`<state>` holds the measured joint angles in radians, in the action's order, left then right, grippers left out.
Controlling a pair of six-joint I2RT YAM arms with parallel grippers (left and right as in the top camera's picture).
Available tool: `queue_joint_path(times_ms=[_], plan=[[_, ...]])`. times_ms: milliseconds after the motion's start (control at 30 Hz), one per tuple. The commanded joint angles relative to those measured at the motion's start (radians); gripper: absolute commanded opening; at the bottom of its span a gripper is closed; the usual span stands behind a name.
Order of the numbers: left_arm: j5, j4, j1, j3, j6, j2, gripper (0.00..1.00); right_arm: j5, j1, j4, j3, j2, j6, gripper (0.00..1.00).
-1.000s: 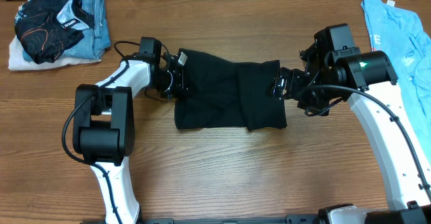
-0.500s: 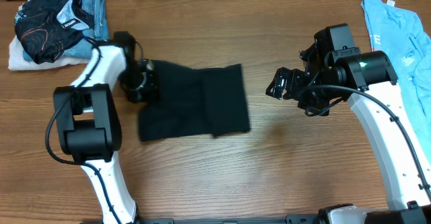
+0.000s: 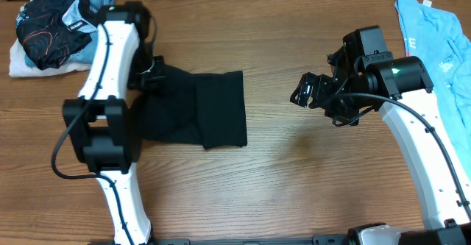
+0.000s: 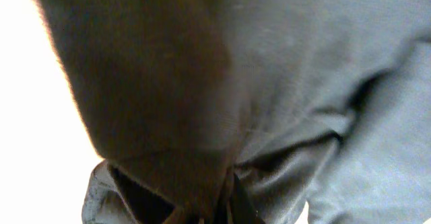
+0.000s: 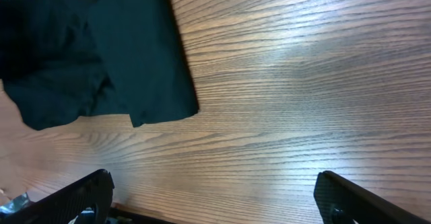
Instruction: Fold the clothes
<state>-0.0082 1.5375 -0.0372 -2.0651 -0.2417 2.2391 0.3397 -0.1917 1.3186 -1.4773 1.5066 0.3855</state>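
Left gripper [image 3: 152, 74] apparently pinches the black T-shirt [image 3: 213, 109]; right gripper [image 3: 304, 96] gapes

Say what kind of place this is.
Probably a robotics lab bench set up for laundry-folding trials: white robot arms stand at a bare wood-grain table, a folded black cloth garment lies on it, and a heap of mixed clothes sits in the far corner.

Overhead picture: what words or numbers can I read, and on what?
None can be read.
On the light blue T-shirt: white print, too blurred to read.
On the black garment atop the pile: white patch, too small.
On the black T-shirt: nothing shows.
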Motion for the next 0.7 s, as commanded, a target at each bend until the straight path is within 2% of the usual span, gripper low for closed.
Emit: queue_joint_path(times_ms=[0,200,667], plan=[[-0.055,0.064,-0.066,-0.091,-0.051,0.003,0.04,-0.007,-0.005,-0.008,0.006,-0.006,0.0,1.0],[-0.055,0.115,-0.186,-0.113,-0.073,0.003,0.04,-0.007,-0.005,-0.008,0.006,-0.006,0.0,1.0],[-0.048,0.031,-0.416,-0.109,-0.15,0.008,0.06,-0.008,-0.005,-0.007,0.006,-0.006,0.0,1.0]])
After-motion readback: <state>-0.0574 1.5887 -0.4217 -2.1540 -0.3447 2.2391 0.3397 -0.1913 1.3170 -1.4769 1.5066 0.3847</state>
